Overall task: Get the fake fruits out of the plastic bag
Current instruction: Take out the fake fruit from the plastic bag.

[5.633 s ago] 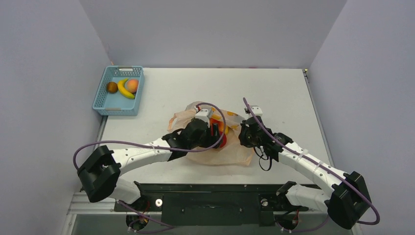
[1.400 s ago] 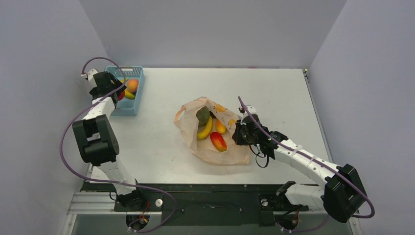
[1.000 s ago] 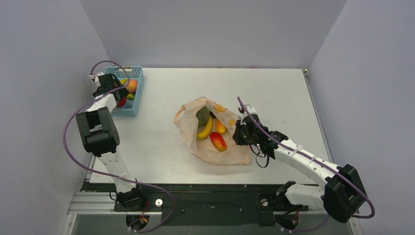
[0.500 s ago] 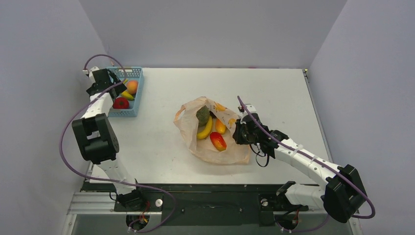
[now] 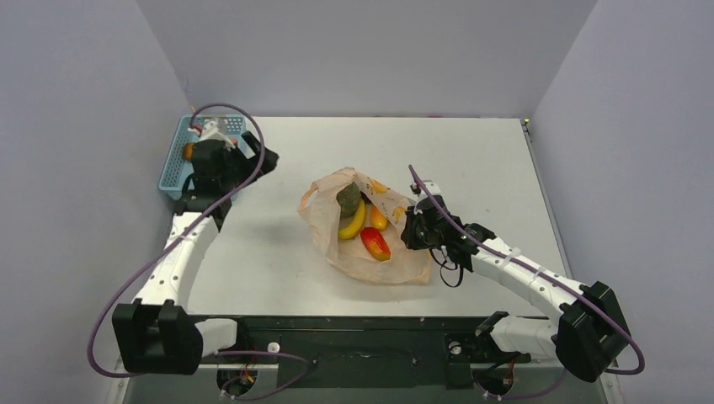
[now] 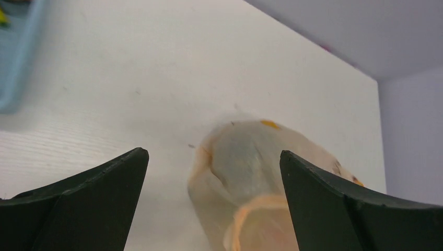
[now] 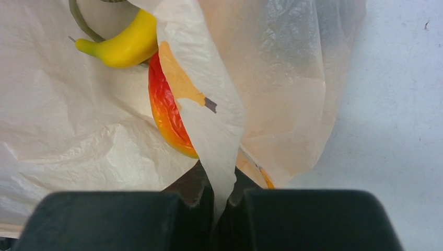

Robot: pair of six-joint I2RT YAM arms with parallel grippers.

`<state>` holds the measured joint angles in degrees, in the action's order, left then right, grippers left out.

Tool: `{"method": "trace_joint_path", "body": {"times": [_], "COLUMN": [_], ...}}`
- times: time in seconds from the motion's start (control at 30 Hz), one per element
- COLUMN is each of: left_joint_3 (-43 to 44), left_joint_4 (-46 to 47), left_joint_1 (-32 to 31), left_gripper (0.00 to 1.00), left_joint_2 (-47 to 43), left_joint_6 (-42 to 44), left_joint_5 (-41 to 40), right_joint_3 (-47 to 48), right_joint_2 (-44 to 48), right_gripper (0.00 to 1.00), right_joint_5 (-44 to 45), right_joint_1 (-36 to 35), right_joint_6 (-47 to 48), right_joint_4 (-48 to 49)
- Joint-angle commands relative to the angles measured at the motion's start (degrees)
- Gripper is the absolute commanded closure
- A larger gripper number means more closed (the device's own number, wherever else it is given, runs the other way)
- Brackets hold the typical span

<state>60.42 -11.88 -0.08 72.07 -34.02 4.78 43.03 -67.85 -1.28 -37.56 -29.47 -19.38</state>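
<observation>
The peach-orange plastic bag [image 5: 370, 257] lies open in the middle of the table. Inside it lie a green piece [image 5: 349, 199], a yellow banana [image 5: 354, 222], an orange piece [image 5: 380, 218] and a red piece [image 5: 375, 243]. My right gripper [image 5: 411, 229] is shut on the bag's right edge; in the right wrist view [image 7: 222, 194] the sheet [image 7: 209, 125] runs between the jaws, with the banana [image 7: 123, 44] and a red-orange fruit [image 7: 166, 112] beyond. My left gripper [image 5: 253, 164] is open and empty beside the basket, facing the bag [image 6: 251, 172].
The blue mesh basket [image 5: 173, 168] stands at the far left, mostly hidden by my left arm; a brown fruit [image 5: 189, 151] shows in it. Its blue edge shows in the left wrist view [image 6: 15, 68]. Grey walls enclose the table on three sides.
My left gripper left a red fruit in the basket, then swung right off the basket to face the bag. The right gripper has kept its hold on the bag.
</observation>
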Motion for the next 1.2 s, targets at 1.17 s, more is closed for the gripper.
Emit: {"method": "trace_joint_path", "body": {"times": [1.17], "left_joint_3": [-4.75], "left_joint_4": [5.13], "left_joint_1": [-60.04], "left_gripper": [0.19], "left_joint_2": [10.36], "left_joint_6": [-3.56], "left_joint_5": [-22.42], "right_joint_3": [-9.5], "right_joint_2": [7.34], "right_gripper": [1.0], "right_joint_5": [2.99], "right_joint_1": [-0.48], "right_joint_6": [-8.57], "right_joint_4": [3.9]}}
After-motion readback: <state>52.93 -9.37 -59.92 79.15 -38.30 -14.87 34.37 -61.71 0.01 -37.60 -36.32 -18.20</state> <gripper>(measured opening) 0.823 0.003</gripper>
